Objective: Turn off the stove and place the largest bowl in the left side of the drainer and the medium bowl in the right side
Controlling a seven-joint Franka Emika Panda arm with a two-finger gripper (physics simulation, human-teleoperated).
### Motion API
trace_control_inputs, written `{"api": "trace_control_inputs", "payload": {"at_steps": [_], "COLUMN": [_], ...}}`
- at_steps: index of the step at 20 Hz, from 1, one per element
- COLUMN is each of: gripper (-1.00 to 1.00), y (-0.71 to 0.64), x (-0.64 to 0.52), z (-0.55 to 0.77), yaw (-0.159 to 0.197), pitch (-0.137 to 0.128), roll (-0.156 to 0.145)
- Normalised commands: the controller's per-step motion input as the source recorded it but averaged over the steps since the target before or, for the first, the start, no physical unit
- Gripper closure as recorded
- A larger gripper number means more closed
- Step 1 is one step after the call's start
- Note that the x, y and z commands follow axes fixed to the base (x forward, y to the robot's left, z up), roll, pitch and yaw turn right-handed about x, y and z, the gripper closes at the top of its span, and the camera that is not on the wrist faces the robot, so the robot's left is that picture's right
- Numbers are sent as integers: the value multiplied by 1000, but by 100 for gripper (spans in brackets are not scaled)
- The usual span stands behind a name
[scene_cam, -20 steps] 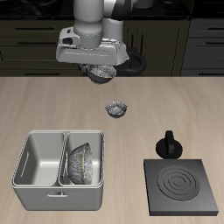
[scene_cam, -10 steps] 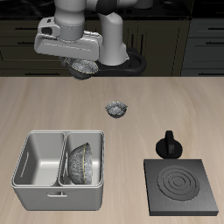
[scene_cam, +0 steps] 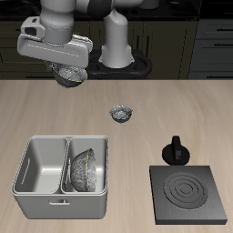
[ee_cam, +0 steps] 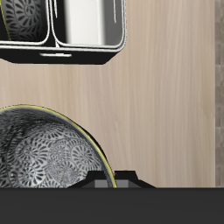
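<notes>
– Up over the table's back edge, clear of the surface, hangs the held bowl (scene_cam: 71, 75), one of the two wider ones; which of the two I can't tell from here
– Are the jaws on it?
– The gripper (scene_cam: 70, 69) carries it off the table, so I take the jaws to be clamped on its rim. The wrist view shows the held bowl (ee_cam: 48, 162) filling the space right under the hand, but the contact itself is hidden
– And where does it go?
– Into the drainer (scene_cam: 27, 146). That lies below the jaws and toward the table's front edge, its long side running along that edge, its central wall running front to back
– Both compartments free?
– No. The seated bowl (scene_cam: 86, 168) leans in the compartment nearer the stove (scene_cam: 205, 214). The free one is on the far side of the wall from the stove, and in the wrist view it shows bare beside the wall of the drainer (ee_cam: 58, 22)
– So the line of travel?
– Forward and down, a little away from the stove, by my reading. The tiny bowl (scene_cam: 120, 114) sits on the table off that line, nearer the knob (scene_cam: 173, 150)
– Stove?
– Rings look dark, so I judge it off
– The risk?
– Clipping the central wall or the seated bowl if the descent drifts toward the stove
</notes>
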Motion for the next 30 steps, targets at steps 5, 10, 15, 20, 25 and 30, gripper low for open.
{"api": "trace_control_inputs", "payload": {"at_steps": [5, 10, 15, 20, 25, 30], "gripper": [100, 100, 100, 100, 100, 100], "y": [-172, -209, -187, 55, 132, -31], "x": [316, 350, 343, 362, 277, 316], "z": [190, 140, 122, 94, -4, 38], "yaw": [-10, -66, -72, -13, -29, -18], "pitch": [-15, 0, -13, -4, 12, -45], "roll": [-61, -41, -68, -3, 18, -31]}}
